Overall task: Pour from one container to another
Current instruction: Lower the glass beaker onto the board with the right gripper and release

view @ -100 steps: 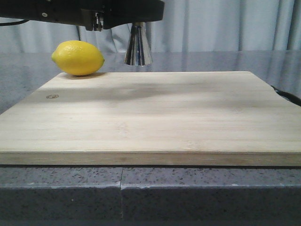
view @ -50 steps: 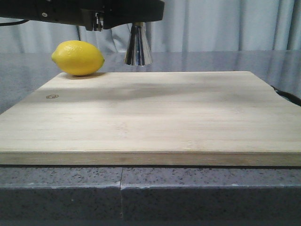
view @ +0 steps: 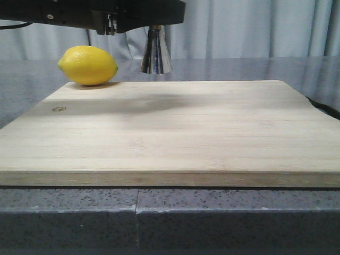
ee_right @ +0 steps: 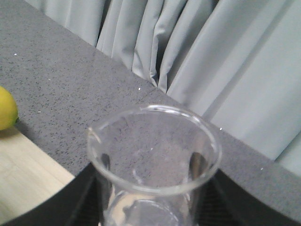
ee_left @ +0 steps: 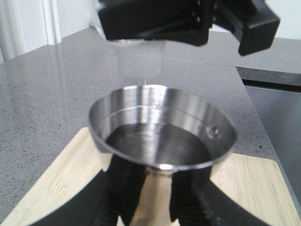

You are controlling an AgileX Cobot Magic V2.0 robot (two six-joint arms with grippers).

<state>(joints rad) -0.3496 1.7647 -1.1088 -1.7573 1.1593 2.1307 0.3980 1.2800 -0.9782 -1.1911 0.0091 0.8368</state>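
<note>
a grey speckled desk fills the bottom of the front view, carrying a pale wooden cutting board that spans the middle of the frame. past the board's far left corner, in the upper left, a yellow lemon sits on the board's far edge. just right of it, top centre, the lower cone of a steel jigger hangs in the air above the desk, its upper part hidden behind black arm hardware crossing the top left of the frame. grey curtains close off the background. in the left wrist view, the left tool grips the jigger by its waist at the bottom centre, its black fingers pressed against both sides, the open cup facing up with liquid inside. directly above it, at the top of that frame, the clear glass beaker is held by the right arm's black tool. in the right wrist view, the beaker fills the lower centre, rim and spout up, clamped between the right tool's dark fingers on either side; the lemon shows at the left edge.
</note>
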